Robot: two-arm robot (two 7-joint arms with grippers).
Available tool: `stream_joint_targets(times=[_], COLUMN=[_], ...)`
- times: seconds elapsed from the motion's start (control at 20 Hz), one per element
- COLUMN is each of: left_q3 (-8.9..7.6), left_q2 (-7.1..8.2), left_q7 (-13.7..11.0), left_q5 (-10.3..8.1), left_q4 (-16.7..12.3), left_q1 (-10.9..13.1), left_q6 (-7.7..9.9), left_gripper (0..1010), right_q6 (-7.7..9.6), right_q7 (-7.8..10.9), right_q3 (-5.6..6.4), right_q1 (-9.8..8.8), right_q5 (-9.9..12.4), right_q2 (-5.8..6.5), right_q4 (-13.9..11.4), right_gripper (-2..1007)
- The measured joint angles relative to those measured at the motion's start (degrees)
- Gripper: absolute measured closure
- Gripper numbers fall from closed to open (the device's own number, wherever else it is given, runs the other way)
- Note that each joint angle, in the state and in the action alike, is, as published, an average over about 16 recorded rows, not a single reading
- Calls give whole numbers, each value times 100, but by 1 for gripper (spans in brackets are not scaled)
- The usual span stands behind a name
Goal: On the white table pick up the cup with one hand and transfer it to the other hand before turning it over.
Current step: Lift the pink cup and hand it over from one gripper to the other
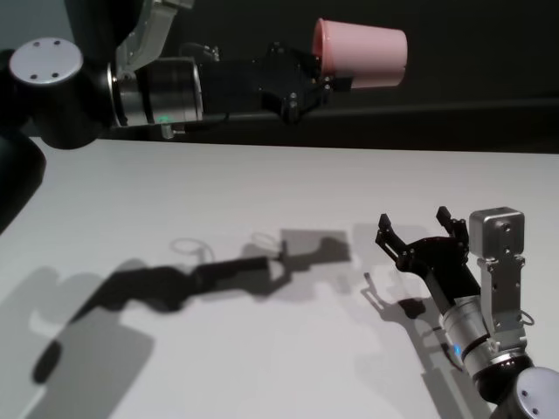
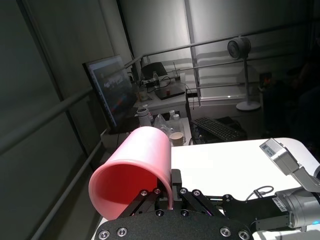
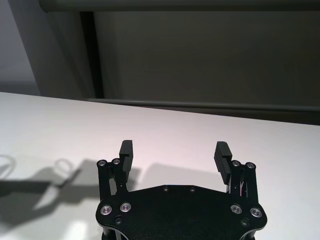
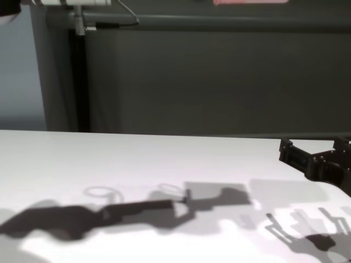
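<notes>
Cup (image 1: 361, 54) is up in the air, well above the white table (image 1: 218, 192), lying sideways w/ its base pointing to my right. My left gripper (image 1: 316, 77) is clenched on its rim end; in the left wrist view the cup (image 2: 137, 165) has its open mouth toward the camera, fingers (image 2: 162, 192) pinching the wall. A sliver of pink cup (image 4: 249, 1) shows at the chest view's upper edge. My right gripper (image 1: 417, 229) hangs low over the table on my right side, fingers (image 3: 126, 152) spread wide, nothing between them. Left arm's shadow falls mid-table.
</notes>
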Motion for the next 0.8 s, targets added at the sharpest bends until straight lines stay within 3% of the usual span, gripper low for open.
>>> stream_joint_targets(times=[0.8], left_q3=[27], left_q2=[77], left_q7=[59], left_q5=[-97], left_q4=[-70], left_q1=[27], left_q6=[18], left_gripper=[960], right_q6=[0], right_q7=[0], right_q3=[0], right_q1=[0], right_q5=[0], right_q2=[0], right_q4=[0], right_gripper=[5])
